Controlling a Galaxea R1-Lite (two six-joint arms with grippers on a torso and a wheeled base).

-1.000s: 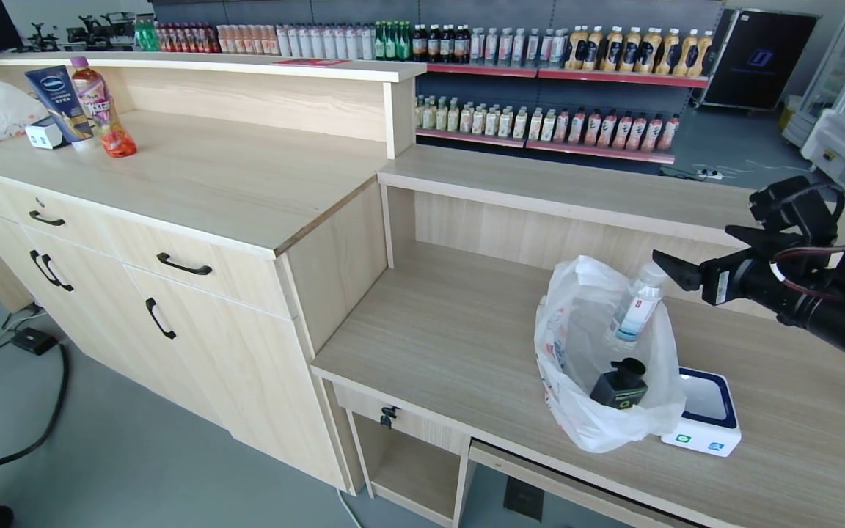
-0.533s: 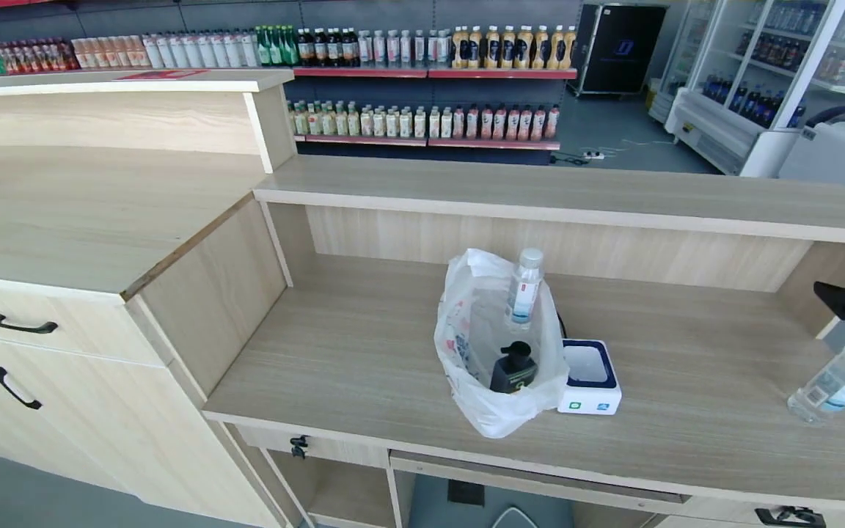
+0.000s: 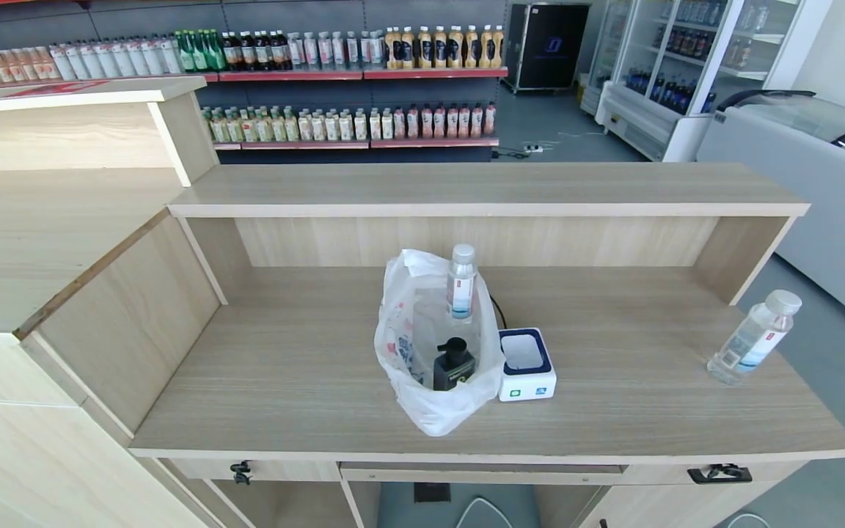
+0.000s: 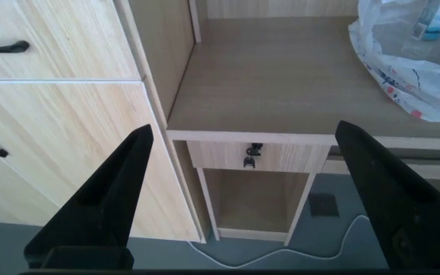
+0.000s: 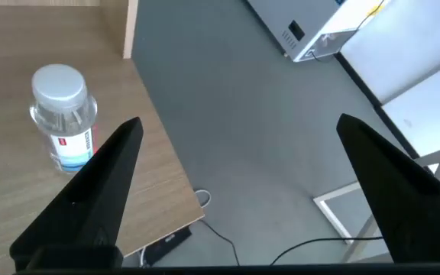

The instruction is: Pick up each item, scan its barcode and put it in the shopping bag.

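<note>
I read right claw (image 5: 239,122) released, empty; water bottle (image 5: 63,114) upright on counter (image 5: 6,38), beside one finger, outside the gap. Left claw (image 4: 243,130) released too; shopping bag (image 4: 403,72) ahead, off to one side.

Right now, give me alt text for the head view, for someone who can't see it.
A white shopping bag sits open on the wooden counter, holding a clear water bottle and a dark pump bottle, a white barcode scanner beside it. A second water bottle stands near the counter's right end; drink shelves stand behind.
</note>
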